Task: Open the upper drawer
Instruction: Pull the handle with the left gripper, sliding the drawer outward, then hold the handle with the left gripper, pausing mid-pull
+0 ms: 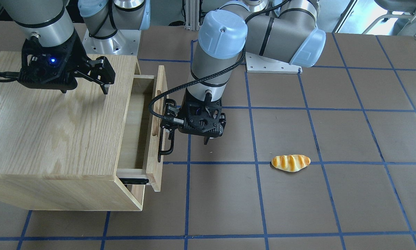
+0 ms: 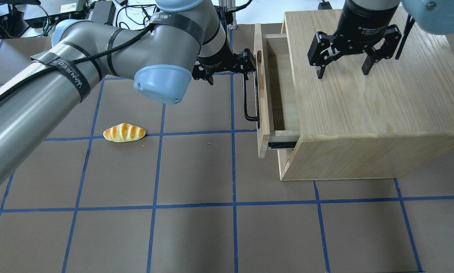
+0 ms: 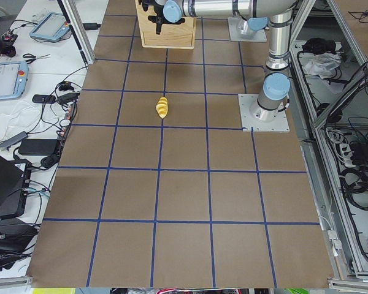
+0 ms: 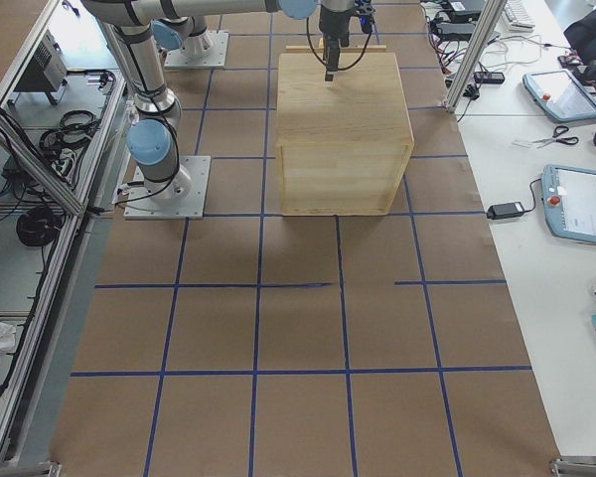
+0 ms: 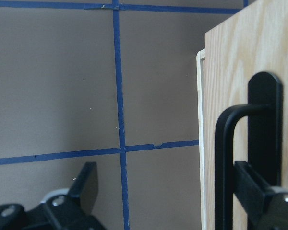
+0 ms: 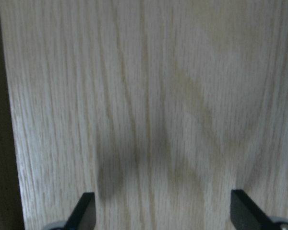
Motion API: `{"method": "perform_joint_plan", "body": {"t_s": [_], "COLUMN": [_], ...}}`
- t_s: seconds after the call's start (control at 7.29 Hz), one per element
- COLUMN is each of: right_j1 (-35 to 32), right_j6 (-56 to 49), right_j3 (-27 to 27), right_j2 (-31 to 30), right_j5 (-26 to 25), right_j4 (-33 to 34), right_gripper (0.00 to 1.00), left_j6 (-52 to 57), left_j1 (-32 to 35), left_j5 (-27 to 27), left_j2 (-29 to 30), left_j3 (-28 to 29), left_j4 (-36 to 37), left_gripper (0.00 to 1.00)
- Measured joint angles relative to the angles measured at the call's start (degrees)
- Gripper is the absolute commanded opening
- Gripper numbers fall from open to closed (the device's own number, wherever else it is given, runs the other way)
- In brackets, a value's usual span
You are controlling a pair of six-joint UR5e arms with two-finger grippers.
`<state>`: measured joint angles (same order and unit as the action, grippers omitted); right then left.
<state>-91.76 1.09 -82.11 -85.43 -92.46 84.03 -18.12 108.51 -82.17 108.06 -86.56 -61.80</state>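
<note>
Some travel done: light-wood upper drawer (image 2: 284, 91) partly out of oak-grain cabinet (image 2: 363, 113), spread-jawed left gripper (image 5: 168, 187) seemingly hooking its black bar handle (image 2: 246, 94), right gripper (image 2: 343, 72) splayed empty above cabinet top, probably more pulling left.

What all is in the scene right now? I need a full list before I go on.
cabinet: one, light oak, on the table's right side in the overhead view.
upper drawer: one, light wood, partly out of the cabinet, nothing visible in the part of its interior that shows.
bar handle: one, black, on the drawer front.
bread roll: one, golden with pale stripes, lying alone on the table away from the cabinet.
table: one, brown with a blue tape grid.
pendants: two, grey with blue screens, on the white side bench.
left gripper: one, black, open, one finger hooked behind the bar handle.
right gripper: one, black, open, just over the cabinet top.
</note>
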Motion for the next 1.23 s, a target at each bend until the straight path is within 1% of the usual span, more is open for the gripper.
{"method": "perform_joint_plan", "body": {"t_s": [0.41, 0.82, 1.23], "right_j1": [0.0, 0.0, 0.0], "right_j6": [0.0, 0.0, 0.0], "right_j3": [0.0, 0.0, 0.0], "right_j2": [0.0, 0.0, 0.0], "right_j5": [0.0, 0.0, 0.0], "right_j4": [0.0, 0.0, 0.0], "right_gripper": [1.00, 1.00, 1.00], "left_j6": [2.4, 5.2, 3.8], "left_j1": [-1.6, -2.9, -2.6], "left_j5": [-0.3, -0.3, 0.6], "left_j2": [-1.2, -1.8, -1.4], "left_j3": [0.0, 0.0, 0.4], "left_j4": [-2.7, -3.8, -3.9], "left_gripper": [1.00, 1.00, 1.00]}}
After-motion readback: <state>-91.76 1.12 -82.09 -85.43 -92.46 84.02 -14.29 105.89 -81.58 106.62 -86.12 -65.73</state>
